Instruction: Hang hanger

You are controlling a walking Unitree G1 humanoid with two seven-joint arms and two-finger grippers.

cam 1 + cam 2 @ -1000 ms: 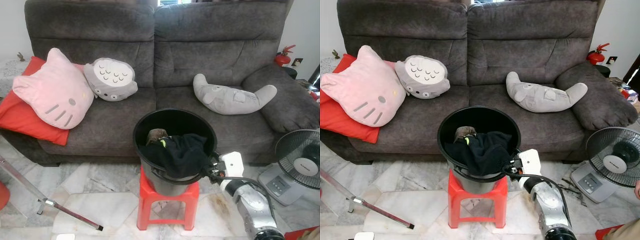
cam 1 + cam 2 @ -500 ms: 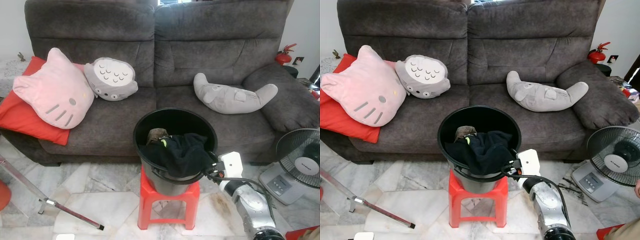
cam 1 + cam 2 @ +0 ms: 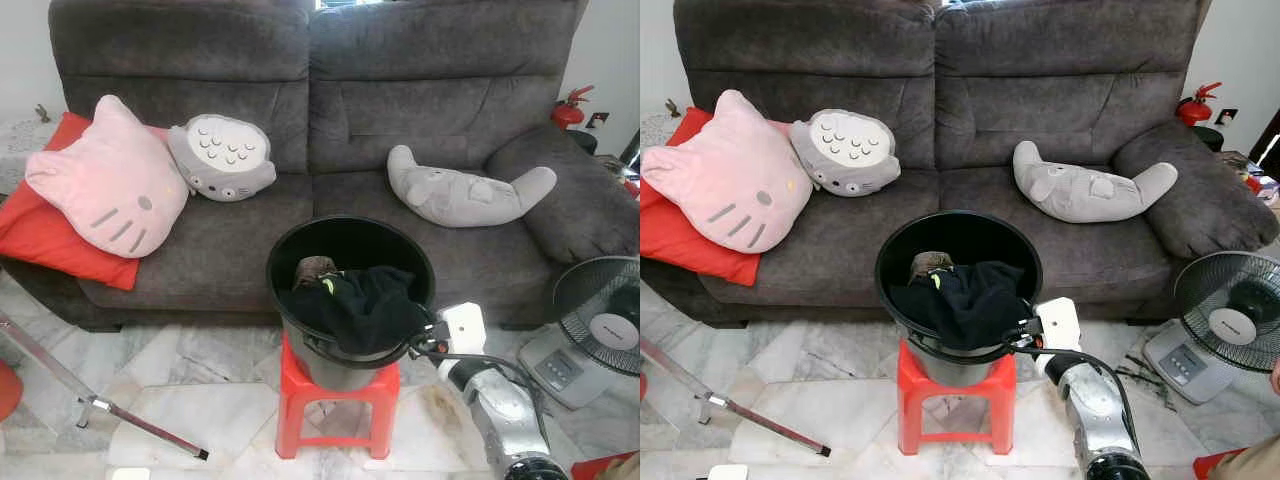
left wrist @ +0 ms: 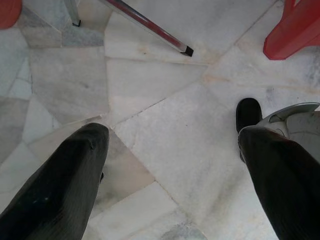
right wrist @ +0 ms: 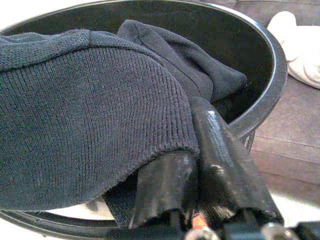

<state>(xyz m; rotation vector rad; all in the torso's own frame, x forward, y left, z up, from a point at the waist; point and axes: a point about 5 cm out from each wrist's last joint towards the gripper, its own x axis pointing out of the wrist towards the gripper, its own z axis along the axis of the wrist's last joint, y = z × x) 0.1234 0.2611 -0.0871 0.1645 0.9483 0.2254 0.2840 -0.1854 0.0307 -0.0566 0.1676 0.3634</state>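
1. Before me, a black bucket (image 3: 350, 268) stands on a red plastic stool (image 3: 335, 400), with a dark knit garment (image 3: 365, 305) heaped inside and draped over the near rim.
2. My right gripper (image 3: 420, 335) is at that rim, its two fingers (image 5: 220, 160) pressed together on the garment's hem.
3. My left gripper (image 4: 170, 165) hangs over the marble floor (image 4: 165, 140), fingers spread wide apart, nothing between them.
4. I cannot make out a hanger; only the garment and a brown item show in the bucket.
5. Behind the bucket is a grey sofa (image 3: 320, 120) carrying a pink cat cushion (image 3: 105, 180), a red cushion (image 3: 40, 235), a grey round plush (image 3: 220, 158) and a grey curved plush (image 3: 465, 190).
6. To my right a floor fan (image 3: 600, 320) stands; to my left a metal pole (image 3: 110, 410) lies on the floor.
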